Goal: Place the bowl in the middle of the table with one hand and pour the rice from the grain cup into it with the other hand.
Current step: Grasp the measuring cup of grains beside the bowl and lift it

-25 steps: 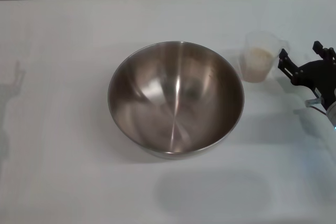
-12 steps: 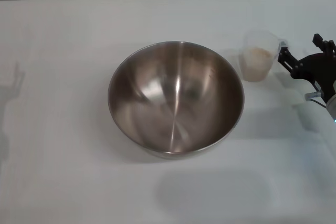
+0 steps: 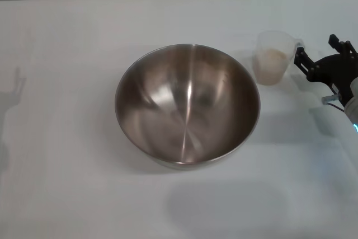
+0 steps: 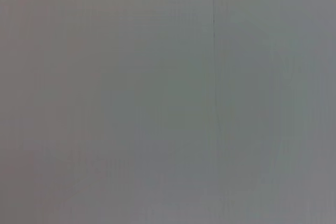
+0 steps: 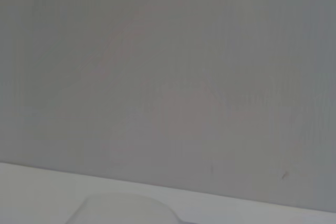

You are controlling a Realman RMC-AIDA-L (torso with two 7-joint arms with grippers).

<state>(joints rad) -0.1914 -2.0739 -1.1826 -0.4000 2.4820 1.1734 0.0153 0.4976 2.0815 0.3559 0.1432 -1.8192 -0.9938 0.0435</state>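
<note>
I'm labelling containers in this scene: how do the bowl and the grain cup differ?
The bowl is shiny steel, while the grain cup is clear plastic. The bowl is far wider than the cup. The bowl is empty; the cup holds rice. The right gripper is beside the cup, away from the bowl. Both stand upright on the table.

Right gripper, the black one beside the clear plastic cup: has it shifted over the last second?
Yes. The black right gripper has crept toward the table's far edge, measured against the steel mixing bowl, staying beside the clear plastic grain cup.
</note>
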